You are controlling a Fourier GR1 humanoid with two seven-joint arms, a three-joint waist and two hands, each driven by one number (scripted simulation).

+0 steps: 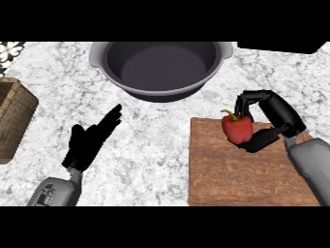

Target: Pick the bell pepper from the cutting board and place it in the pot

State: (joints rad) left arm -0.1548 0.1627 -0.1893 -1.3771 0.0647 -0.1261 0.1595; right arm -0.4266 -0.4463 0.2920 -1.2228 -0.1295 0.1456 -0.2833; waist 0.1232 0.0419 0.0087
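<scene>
Now R robot hand (281,118) pinches bell pepper (237,130), prob. over cutting board (232,179); L robot hand (87,144) spread.

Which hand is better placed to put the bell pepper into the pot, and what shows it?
The right hand: its fingers curl round the bell pepper at the cutting board's far edge, close to the pot. The left hand is open and holds nothing.

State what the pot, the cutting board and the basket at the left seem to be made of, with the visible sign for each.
Dark grey round pot: probably metal, matte; smooth, even grey walls with a paler rim. Brown rectangular cutting board: wood, unpolished; visible grain streaks. Tan basket: likely wicker; woven strands show on its sides.
</scene>
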